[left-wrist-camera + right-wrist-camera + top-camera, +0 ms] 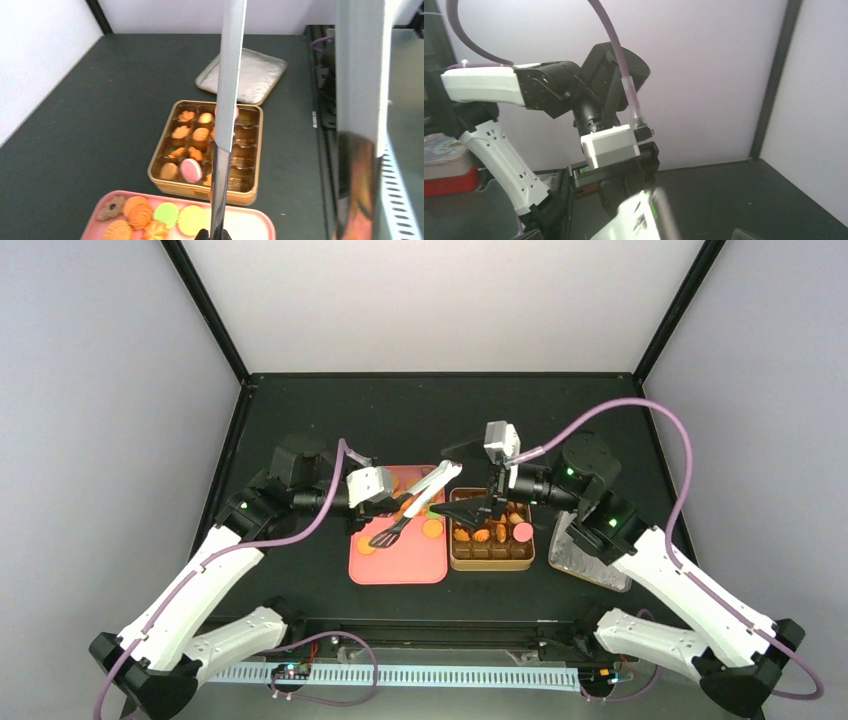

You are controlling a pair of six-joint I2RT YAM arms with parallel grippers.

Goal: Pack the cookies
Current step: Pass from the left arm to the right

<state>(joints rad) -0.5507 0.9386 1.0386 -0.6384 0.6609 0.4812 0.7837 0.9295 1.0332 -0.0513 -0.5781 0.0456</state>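
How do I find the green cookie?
Look on the black table for the pink tray beside the gold tin. In the left wrist view a row of cookies lies on it, with the green cookie between an orange swirly one and a yellow one. It is the only green one.

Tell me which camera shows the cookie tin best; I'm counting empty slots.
Left wrist view: the tin lies close, compartments clear, only the tongs crossing it. Top view shows it small, partly covered; right wrist view misses it.
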